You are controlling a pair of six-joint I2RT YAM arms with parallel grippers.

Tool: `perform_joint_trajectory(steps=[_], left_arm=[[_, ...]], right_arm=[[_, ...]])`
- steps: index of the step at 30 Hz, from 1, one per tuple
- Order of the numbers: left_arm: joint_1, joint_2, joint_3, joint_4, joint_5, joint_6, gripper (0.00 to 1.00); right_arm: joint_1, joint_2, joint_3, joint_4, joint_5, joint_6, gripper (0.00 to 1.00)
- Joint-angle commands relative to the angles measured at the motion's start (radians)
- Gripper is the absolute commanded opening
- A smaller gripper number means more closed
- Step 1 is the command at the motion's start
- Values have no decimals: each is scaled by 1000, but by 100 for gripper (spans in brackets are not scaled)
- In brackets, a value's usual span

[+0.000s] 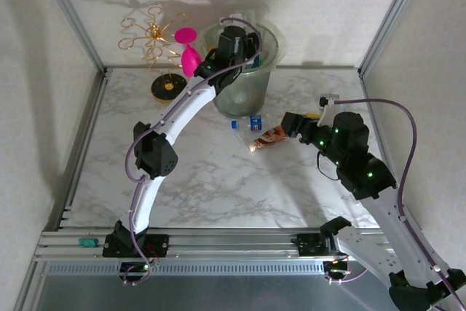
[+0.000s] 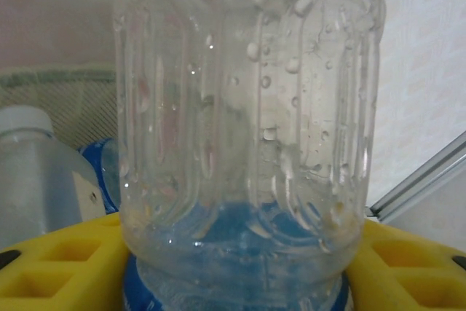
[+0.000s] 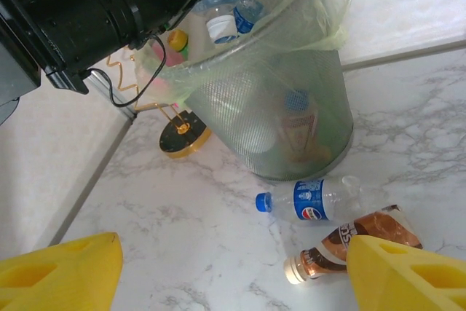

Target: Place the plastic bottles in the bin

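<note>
marble table (image 1: pixel 218 187) with bin (image 1: pixel 246 97), blue-label bottle (image 1: pixel 246 124), brown-label bottle (image 1: pixel 268 138)

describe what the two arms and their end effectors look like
The left arm and right arm are white tubes with black joint housings, each trailed by a purple cable. Green lights dot the right arm's joints. The left end effector and right end effector have chunky yellow fingers with square recesses.

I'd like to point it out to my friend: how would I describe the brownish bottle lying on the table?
Start at the large translucent grey-green round plastic bin at the marble table's far edge. Two small bottles lie before it. The one farther from it is the brown-labelled bottle, white-capped; the clear bottle beside it has blue label and cap.
</note>
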Motion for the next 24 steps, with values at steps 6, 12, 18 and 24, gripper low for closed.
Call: perform_joint_trajectory(steps=[6,12,18,24], left_arm=[[-18,-67,-125,63,-83,-138,67],[-18,-95,-135,51,-121,-175,76],[-18,-155,-133,78,-113,-166,78],[-18,-198,-132,102,-72,-121,71]], right_arm=[[9,10,-13,22,-6,7,81],[7,16,-1,19,-12,5,81],[8,13,5,14,-6,3,81],[8,23,5,12,-7,4,80]])
